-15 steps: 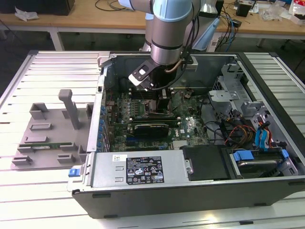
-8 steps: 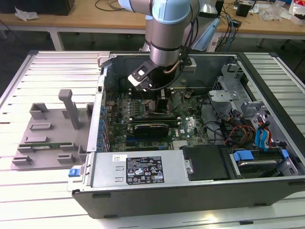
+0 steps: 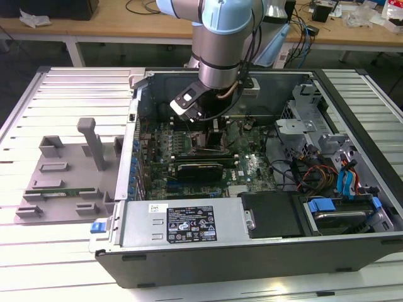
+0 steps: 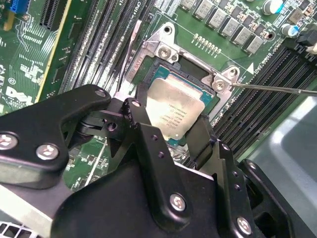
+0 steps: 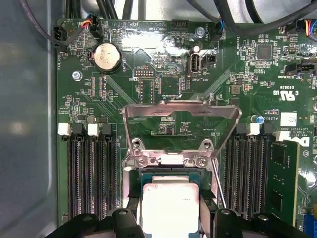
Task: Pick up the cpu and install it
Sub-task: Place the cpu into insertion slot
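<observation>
The cpu (image 4: 176, 106), a flat square chip with a silver-grey top, lies level in the socket of the green motherboard (image 5: 163, 74). My gripper (image 4: 170, 119) is down over it, and its two black fingers (image 4: 141, 111) stand open at opposite edges of the chip. In the first wrist view the cpu (image 5: 171, 198) sits between the same fingers (image 5: 130, 218), and the socket's metal load plate (image 5: 181, 105) stands swung open beyond it. In the exterior view the gripper (image 3: 200, 126) reaches down into the open computer case (image 3: 252, 251).
Black memory slots (image 5: 89, 173) flank the socket on both sides. A thin metal lever (image 4: 277, 89) juts out beside it. A grey parts fixture (image 3: 69, 170) lies at the exterior view's left; a drive cage with coloured cables (image 3: 327, 170) fills the case's right.
</observation>
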Controlling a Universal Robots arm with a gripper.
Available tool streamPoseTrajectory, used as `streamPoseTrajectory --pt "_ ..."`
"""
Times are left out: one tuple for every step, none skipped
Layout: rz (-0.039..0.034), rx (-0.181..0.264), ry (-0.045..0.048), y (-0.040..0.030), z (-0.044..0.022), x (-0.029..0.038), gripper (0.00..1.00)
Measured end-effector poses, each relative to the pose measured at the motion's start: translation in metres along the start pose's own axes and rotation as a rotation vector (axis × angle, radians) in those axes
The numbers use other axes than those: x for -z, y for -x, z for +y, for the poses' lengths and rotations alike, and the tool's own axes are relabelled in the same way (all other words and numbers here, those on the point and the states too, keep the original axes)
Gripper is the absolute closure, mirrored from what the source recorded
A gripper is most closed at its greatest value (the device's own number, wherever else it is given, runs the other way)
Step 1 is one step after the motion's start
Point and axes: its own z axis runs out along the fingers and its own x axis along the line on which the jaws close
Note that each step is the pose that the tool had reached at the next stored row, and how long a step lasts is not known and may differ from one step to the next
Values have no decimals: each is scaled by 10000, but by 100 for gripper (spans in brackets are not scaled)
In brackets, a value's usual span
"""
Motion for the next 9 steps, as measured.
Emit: streamPoseTrajectory --pt "0 0 0 0 0 -7 45" --pt "3 0 2 -1 1 -8 45" --pt "3 -1 2 -1 1 -8 45" --pt "3 -1 3 -1 1 -8 45" --pt "2 -2 7 -1 1 -8 45" --pt "15 -1 10 -3 2 -12 39" --pt "10 -1 6 -2 2 -10 39" --pt "6 -2 3 -1 1 -9 39" --pt "5 -2 3 -1 1 -8 39"
